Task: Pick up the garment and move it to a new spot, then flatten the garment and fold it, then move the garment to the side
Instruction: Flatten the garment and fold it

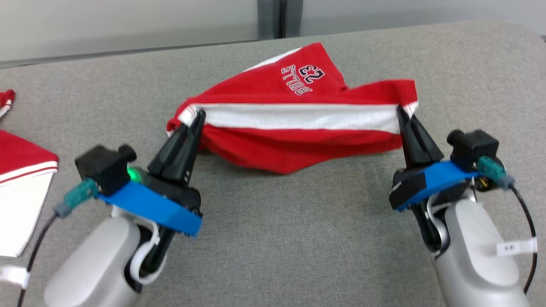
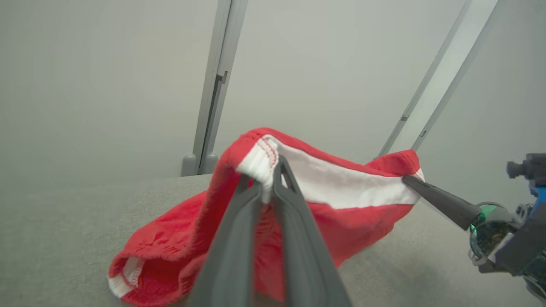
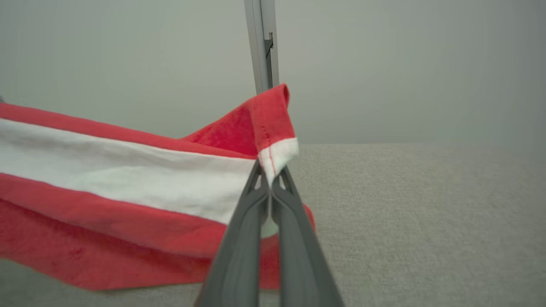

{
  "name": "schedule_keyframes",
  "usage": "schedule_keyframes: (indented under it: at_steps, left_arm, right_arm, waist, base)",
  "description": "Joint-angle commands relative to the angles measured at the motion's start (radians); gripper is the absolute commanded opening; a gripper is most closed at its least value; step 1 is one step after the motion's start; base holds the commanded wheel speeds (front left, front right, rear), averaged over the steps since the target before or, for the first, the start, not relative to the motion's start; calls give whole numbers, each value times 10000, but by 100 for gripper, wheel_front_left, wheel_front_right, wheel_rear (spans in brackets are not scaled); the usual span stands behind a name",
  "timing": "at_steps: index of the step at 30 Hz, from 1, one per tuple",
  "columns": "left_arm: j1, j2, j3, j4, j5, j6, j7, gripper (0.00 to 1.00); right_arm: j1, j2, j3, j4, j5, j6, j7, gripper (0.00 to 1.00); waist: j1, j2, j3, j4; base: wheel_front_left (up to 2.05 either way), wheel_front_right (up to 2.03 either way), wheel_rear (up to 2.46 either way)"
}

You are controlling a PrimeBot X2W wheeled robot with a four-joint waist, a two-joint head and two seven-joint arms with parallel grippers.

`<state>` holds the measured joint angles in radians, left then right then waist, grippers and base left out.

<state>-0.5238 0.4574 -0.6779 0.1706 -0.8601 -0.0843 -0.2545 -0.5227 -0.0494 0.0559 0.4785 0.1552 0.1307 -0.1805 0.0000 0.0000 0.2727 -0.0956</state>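
The red garment [image 1: 298, 140] (shorts with a white side stripe and a "BULLS 23" print) hangs between the two grippers over the far middle of the grey table [image 1: 298, 238]. The left gripper [image 1: 197, 117] has its dark fingers pressed together on the left end of the white band. The right gripper [image 1: 401, 111] pinches the right end the same way, with a corner of band poking above its tips. The band runs nearly straight from one grip to the other, raised above the table. The red cloth below it sags, and the printed leg trails back toward the far edge. In the left wrist view the lower folds rest on the table.

Bare grey surface lies between the garment and the near edge, and off toward the right edge. At the left edge lies another red-and-white garment [image 1: 21, 179], well apart from the held one. Beyond the far edge stands a pale wall with a grey post [image 1: 279, 19].
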Motion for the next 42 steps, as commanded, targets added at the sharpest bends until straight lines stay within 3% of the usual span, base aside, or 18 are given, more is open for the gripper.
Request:
schedule_keyframes:
  at_steps: [1, 8, 16, 22, 29, 42]
  left_arm:
    - [273, -90, 114, -170, 39, 65, -56, 0]
    - [2272, -283, 719, -1838, 569, 390, -113, 0]
    - [4193, 96, 914, -3690, 933, 815, -118, 0]
    - [4749, 61, 773, -3891, 766, 1156, 39, 0]
    - [4090, -825, 497, -2366, 120, 853, 357, 0]
    - [1878, -2870, 586, 1036, -854, 422, 625, 0]
  right_arm:
    - [297, -20, -46, -139, 75, 1, -36, 0]
    - [2414, -24, -314, -1812, 264, 1, 413, 0]
    - [4878, -20, -644, -5170, 133, 1, 1823, 0]
    - [5407, -20, -1064, -6457, -145, 1, 2783, 0]
    - [3673, -17, -1236, -5331, -742, 1, 3649, 0]
    - [-1230, -29, -1720, -92, -1440, 1, 4353, 0]
  waist:
    - [0, 0, -106, -26]
    - [0, 0, -839, -16]
    - [0, 0, -1349, 24]
    - [0, 0, -1134, 414]
    - [0, 0, -517, 1160]
    - [0, 0, 555, 2257]
  base:
    - [0, 0, 0]
    - [0, 0, 0]
    - [0, 0, 0]
    - [0, 0, 0]
    - [0, 0, 0]
    - [0, 0, 0]
